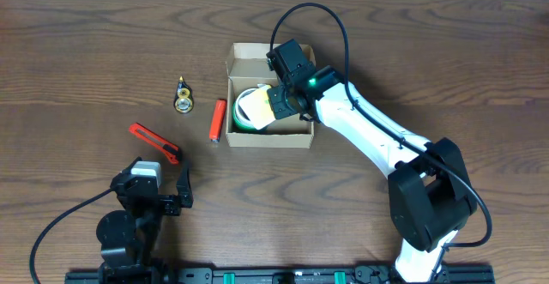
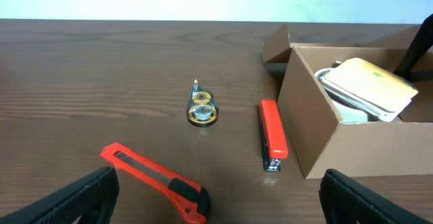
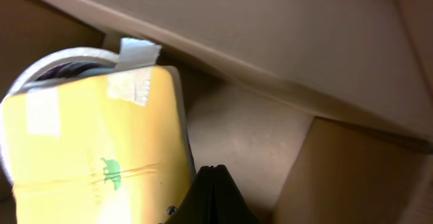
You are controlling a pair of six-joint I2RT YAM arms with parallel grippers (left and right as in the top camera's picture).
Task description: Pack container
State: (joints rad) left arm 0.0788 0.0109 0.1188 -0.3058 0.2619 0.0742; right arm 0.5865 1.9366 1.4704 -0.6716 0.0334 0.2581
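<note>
The tan cardboard container stands open at mid-table, its flap folded back at the far side. Inside lie a white tape roll and a yellow pad resting on it. Both show in the left wrist view, the pad above the box wall. My right gripper is down inside the box beside the pad, its fingers closed together with nothing seen between them. My left gripper is open and empty at the front left, its fingers well above the table, just in front of the near end of the red utility knife.
A red stapler lies just left of the box. A small gold and black tape dispenser lies further left. The red utility knife lies diagonally in front of them. The right arm reaches over the box from the right.
</note>
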